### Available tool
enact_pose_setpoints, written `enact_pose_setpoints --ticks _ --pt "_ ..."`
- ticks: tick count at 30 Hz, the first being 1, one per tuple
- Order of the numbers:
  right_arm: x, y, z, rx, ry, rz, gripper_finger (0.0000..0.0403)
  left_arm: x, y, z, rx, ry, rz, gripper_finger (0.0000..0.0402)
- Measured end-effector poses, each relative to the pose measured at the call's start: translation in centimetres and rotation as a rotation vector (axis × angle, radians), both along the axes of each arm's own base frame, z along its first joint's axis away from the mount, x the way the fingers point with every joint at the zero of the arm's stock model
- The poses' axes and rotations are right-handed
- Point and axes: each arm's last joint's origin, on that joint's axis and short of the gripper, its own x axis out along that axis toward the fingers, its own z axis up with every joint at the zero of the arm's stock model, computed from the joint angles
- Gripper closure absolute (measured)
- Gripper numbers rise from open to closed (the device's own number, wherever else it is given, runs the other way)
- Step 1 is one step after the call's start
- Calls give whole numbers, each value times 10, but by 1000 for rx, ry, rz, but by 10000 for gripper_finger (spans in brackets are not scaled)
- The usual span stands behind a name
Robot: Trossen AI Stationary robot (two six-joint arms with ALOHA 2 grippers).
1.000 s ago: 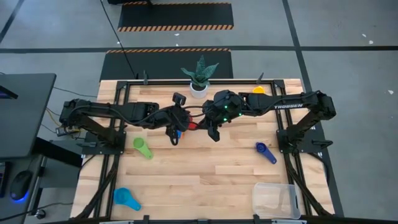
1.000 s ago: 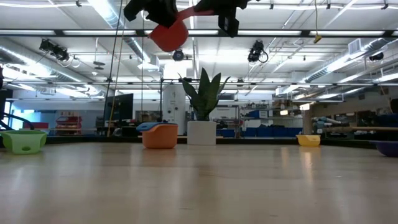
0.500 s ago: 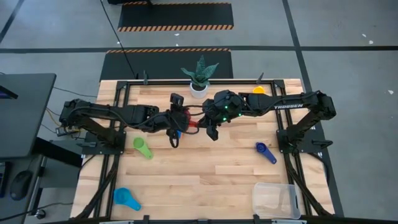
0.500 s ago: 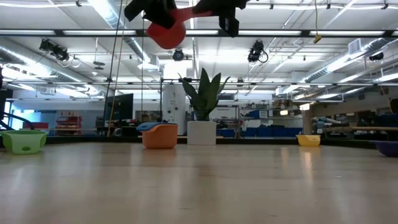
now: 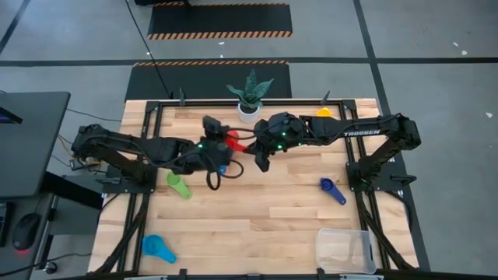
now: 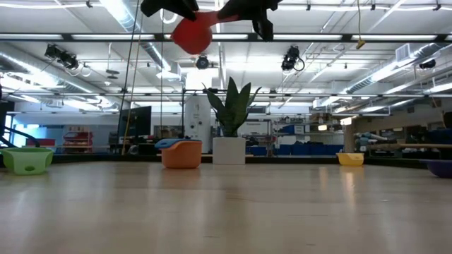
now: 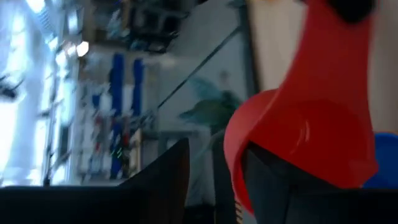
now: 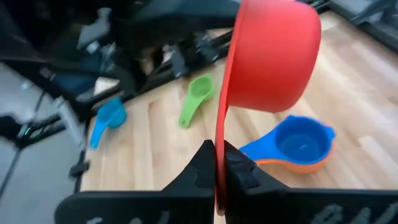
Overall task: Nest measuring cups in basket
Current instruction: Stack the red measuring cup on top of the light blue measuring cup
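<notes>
High view. The white plant pot [image 5: 248,111] serves as landmark at the far edge of the table [image 5: 257,218]. Just in front of it, mid-air, the right gripper [image 5: 250,149] is clamped on the handle of the red cup [image 5: 231,141]; the left gripper [image 5: 215,163] sits just beside the cup bowl with its fingers spread and nothing between them. The blue cup [image 5: 223,166] nested in the orange one lies under the arms. The green cup [image 5: 179,185] lies left and nearer than the pot, the light blue cup [image 5: 158,248] far nearer at the left corner, the yellow cup [image 5: 323,113] right of the pot, the navy cup [image 5: 333,190] right and nearer, and the basket [image 5: 345,250] at the near right corner, well apart from the pot.

Low view. The red cup [image 6: 192,33] hangs high above the pot [image 6: 229,150], clear of the blue-in-orange pair [image 6: 181,152].

Left wrist view. The fingers [image 7: 163,177] stand wide; the red cup [image 7: 305,143] lies close ahead.

Right wrist view. The fingertips [image 8: 205,163] pinch the thin red handle edge-on, above the blue cup [image 8: 300,144].

Advice: the grip is slim, so the cup may pivot. Move the left arm well clear first, then lower the red cup level and centred.
</notes>
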Motion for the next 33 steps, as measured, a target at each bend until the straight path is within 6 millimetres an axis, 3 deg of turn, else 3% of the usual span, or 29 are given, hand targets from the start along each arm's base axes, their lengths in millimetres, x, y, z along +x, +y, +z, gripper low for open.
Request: enact_pose_setpoints --ticks 12,17,24,33 --pt "2 -5 0 17 -23 -152 397 -59 8 55 -116 -393 93 256" --pt "32 -8 -10 106 -187 -245 397 -86 10 70 -188 -558 129 256" --pt "78 -10 -52 233 -322 -263 397 -117 7 84 -241 -676 114 256" --pt "93 -21 -73 229 -452 -554 397 -139 9 89 -297 -736 102 256"
